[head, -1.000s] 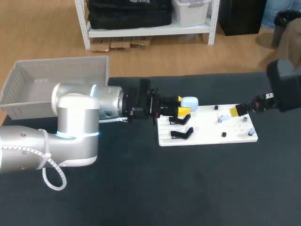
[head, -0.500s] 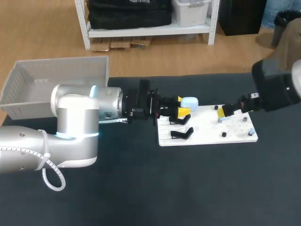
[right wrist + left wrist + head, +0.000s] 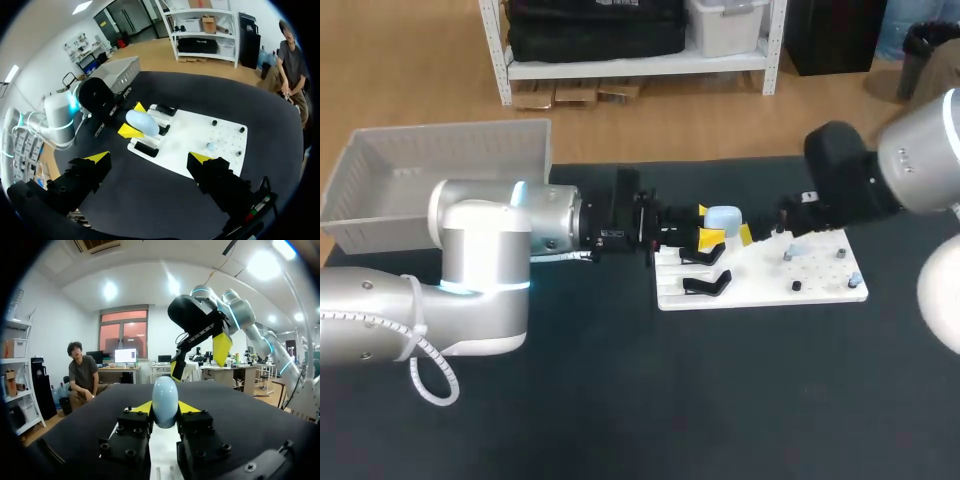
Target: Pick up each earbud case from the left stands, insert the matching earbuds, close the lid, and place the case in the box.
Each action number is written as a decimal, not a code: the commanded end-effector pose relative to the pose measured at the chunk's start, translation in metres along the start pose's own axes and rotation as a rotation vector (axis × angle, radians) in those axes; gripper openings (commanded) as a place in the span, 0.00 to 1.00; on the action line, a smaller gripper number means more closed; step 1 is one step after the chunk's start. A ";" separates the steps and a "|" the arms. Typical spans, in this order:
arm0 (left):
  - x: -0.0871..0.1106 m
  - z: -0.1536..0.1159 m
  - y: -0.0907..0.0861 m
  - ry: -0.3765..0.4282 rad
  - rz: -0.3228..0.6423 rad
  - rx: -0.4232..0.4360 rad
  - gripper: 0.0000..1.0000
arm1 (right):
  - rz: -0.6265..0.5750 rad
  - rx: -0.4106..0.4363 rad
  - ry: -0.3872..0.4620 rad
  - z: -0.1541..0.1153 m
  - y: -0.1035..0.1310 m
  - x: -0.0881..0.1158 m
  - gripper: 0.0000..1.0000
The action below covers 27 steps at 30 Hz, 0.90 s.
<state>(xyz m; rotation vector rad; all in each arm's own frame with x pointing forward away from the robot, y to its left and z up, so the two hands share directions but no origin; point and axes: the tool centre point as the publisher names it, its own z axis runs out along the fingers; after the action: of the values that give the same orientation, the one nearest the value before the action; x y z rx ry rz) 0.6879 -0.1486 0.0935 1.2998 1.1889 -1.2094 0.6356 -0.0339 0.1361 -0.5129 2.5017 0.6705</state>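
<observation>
Since a second ago my right arm had swung from the right end of the board (image 3: 820, 285) toward its left, and my right pincer (image 3: 752, 234) hung just beside the case (image 3: 722, 217). My left arm had not shifted.

My left pincer (image 3: 707, 224) was pinching the pale-blue case, one yellow tip on each side. It was held above the black stands (image 3: 705, 283) at the board's left end. From the left wrist, the case (image 3: 165, 401) stood on end between my left pincer (image 3: 165, 408) tips. Ahead of and above it was the right pincer (image 3: 199, 360), spread wide.

From the right wrist, my right pincer (image 3: 149, 157) was spread wide with nothing between its tips. It looked down on the board (image 3: 200, 135), with the case (image 3: 142, 122) ahead of it and not touched. A small pale-blue earbud (image 3: 211, 146) sat on the white board among black pegs (image 3: 214, 122).

I could read no writing on the case or the board.

The table (image 3: 620, 400) was covered in a dark, matte cloth, and the board lay flat on it. The grey box (image 3: 440, 160) sat at the table's far left corner, well apart from the board.
</observation>
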 end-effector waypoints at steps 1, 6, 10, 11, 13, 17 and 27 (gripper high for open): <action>0.001 0.000 -0.002 -0.003 0.004 -0.008 0.00 | 0.014 -0.012 0.000 0.013 -0.002 -0.007 1.00; 0.001 0.000 -0.002 -0.003 0.004 -0.008 0.00 | 0.027 -0.018 0.000 0.022 -0.001 -0.010 1.00; 0.001 0.000 -0.002 -0.003 0.004 -0.008 0.00 | 0.035 -0.016 0.000 0.027 -0.002 -0.014 1.00; 0.001 0.000 -0.002 -0.003 0.004 -0.008 0.00 | 0.037 -0.015 0.000 0.028 -0.003 -0.014 1.00; 0.001 0.000 -0.002 -0.003 0.004 -0.008 0.00 | 0.042 -0.014 -0.001 0.030 -0.003 -0.015 1.00; 0.001 0.000 -0.002 -0.003 0.004 -0.008 0.00 | 0.051 -0.009 -0.001 0.035 -0.005 -0.018 1.00; 0.001 0.000 -0.002 -0.003 0.004 -0.008 0.00 | 0.057 0.008 0.008 0.042 -0.009 -0.020 1.00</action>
<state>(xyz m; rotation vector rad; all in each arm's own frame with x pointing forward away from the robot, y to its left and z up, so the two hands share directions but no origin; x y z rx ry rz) 0.6879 -0.1486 0.0935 1.2997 1.1891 -1.2093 0.6697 -0.0163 0.1127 -0.4501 2.5286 0.6942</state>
